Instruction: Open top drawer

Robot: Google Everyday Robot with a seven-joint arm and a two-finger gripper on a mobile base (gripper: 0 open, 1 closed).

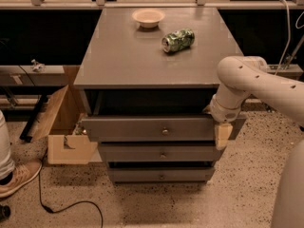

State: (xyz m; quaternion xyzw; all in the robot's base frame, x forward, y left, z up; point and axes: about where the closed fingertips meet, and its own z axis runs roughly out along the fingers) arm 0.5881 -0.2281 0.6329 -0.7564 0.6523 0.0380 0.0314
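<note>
The top drawer [142, 127] is the widest of three grey drawers, with a small brass knob [165, 131] at its centre. It stands pulled out from the grey cabinet [142, 56], with a dark gap above its front. My gripper [221, 133] is at the drawer's right end, its pale fingers [222, 136] hanging down over the front's right edge. My white arm [266, 87] comes in from the right.
A crushed green can [178, 40] and a small bowl [148, 17] lie on the cabinet top. Two narrower drawers [161, 153] sit below. An open cardboard box [61, 127] stands at the left. A cable [66, 205] and a person's shoe [14, 177] are on the floor.
</note>
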